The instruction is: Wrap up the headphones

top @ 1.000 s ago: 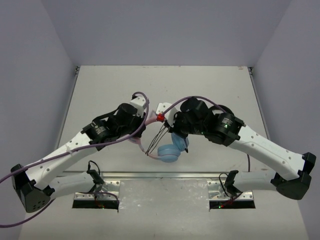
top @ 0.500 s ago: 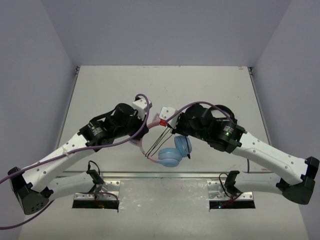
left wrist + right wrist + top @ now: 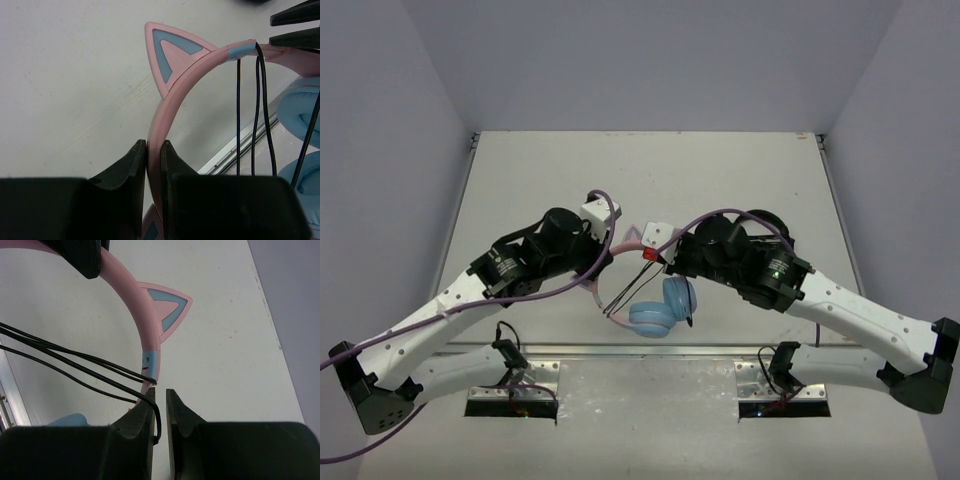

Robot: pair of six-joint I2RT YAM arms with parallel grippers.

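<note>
Top external view. Item: headphones (image 3: pixel 675 297), cat-ear type. Location: near-centre of the tabletop (image 3: pixel 720 170), between the left arm (image 3: pixel 450 300) and the right arm (image 3: pixel 850 305), just behind the metal rail (image 3: pixel 620 350) at the near edge.

Components:
- Headband (image 3: pixel 165 120), pink, with a light-blue band near one end. It curves upward from the left jaws toward the right jaws.
- Cat ear (image 3: pixel 170 55), pink with a light-blue inset, standing on the outer side of the headband (the tip of a second ear shows just below the left jaws).
- Ear cups (image 3: pixel 652 320), light blue, two, lying close together on the side nearest the rail. Whether they rest on the tabletop cannot be told.
- Cord (image 3: pixel 238 115), thin and black, running in several taut strands from the headband's upper end across the open arc toward the ear cups.

Holders:
- Left jaws: closed on the headband, one finger on each face, below the cat ear.
- Right jaws: nearly together beside the headband's blue-banded end, with the cord pinched between them (a short loop of it shows in the narrow gap).

The two sets of jaws sit close to one another, both on the headband's far side from the ear cups.
</note>
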